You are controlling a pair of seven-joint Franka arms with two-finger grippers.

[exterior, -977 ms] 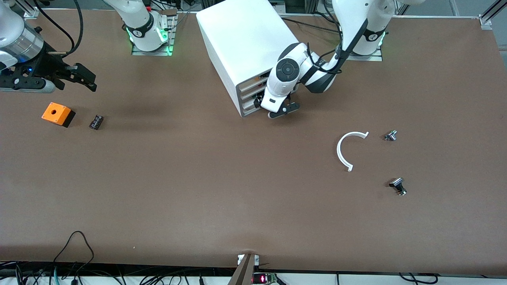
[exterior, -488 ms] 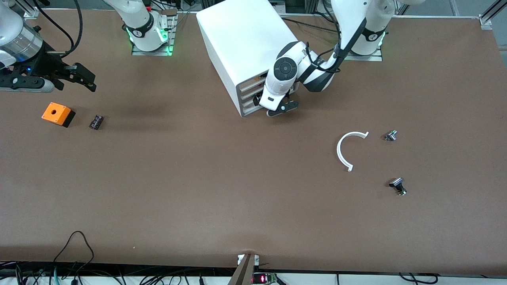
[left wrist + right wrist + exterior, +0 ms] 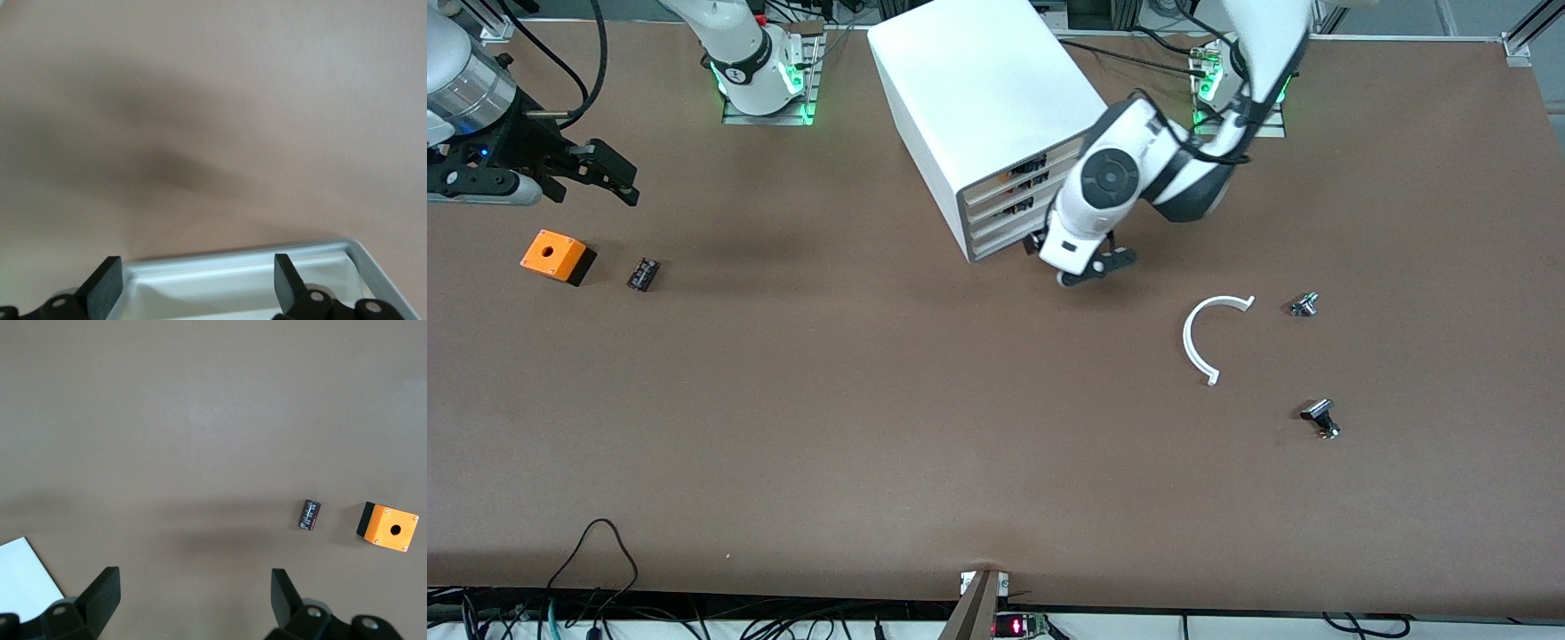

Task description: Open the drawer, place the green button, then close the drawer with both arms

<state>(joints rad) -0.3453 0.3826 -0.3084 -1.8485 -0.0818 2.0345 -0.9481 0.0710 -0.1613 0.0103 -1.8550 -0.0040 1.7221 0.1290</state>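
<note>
The white cabinet (image 3: 969,89) stands at the table's middle, near the arms' bases. My left gripper (image 3: 1089,269) is open, well above the table at the cabinet's front. The left wrist view shows a white tray's rim and inside (image 3: 267,263) just under my open left gripper (image 3: 197,287); the fingers do not clamp it. A small dark thumb-sized piece, which I take for the button (image 3: 643,273), lies toward the right arm's end; its cap colour does not show. It also shows in the right wrist view (image 3: 310,515). My right gripper (image 3: 618,178) (image 3: 197,600) waits open and empty above the table there.
An orange box with a hole (image 3: 557,256) (image 3: 389,528) lies beside the dark piece. A white curved strip (image 3: 1199,338) and two silver-black knobs (image 3: 1304,304) (image 3: 1320,418) lie toward the left arm's end. Cables hang over the table's front edge.
My left gripper has drawn away from the cabinet's front, toward the front camera and the left arm's end, and its arm has swung out. The right arm has barely moved.
</note>
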